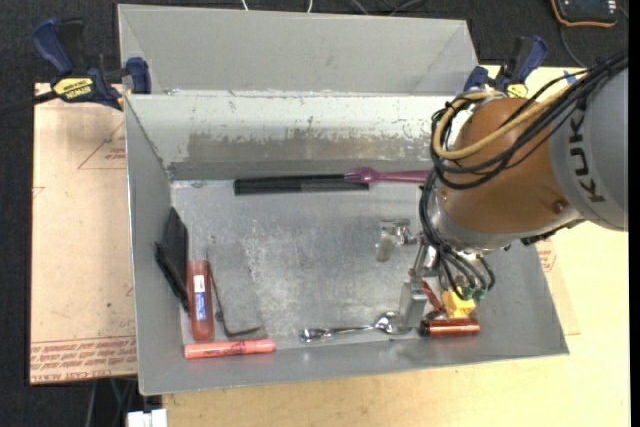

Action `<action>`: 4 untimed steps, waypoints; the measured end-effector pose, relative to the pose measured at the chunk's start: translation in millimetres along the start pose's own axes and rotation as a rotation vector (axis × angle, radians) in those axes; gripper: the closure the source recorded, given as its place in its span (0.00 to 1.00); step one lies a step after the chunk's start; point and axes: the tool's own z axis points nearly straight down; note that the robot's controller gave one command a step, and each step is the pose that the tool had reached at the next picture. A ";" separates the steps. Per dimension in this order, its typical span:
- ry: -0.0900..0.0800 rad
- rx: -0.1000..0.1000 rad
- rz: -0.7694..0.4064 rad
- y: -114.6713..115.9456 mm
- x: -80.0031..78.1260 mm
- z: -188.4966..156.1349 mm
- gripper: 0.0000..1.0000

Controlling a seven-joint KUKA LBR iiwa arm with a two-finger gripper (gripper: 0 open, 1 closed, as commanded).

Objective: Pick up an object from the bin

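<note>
My gripper [409, 303] reaches down at the bin's front right, its metal tip close to the floor. Its tip meets the bowl end of a silver metal spoon [345, 330] that lies along the front wall. An orange-red cylinder [451, 325] lies just right of the tip. Above that sits a small yellow and green piece [463, 295], partly under the arm. I see nothing held in the gripper.
A long black stick with a pink end [300, 183] lies along the back wall. At the left lie a black flat thing [173, 260], a red tube [201, 300] and a pink marker [230, 348]. A small silvery piece [392, 240] shows mid-right. The arm's orange cover overhangs the right side.
</note>
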 end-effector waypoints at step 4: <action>-0.024 0.003 0.300 -52.5 -67.7 78.4 0.00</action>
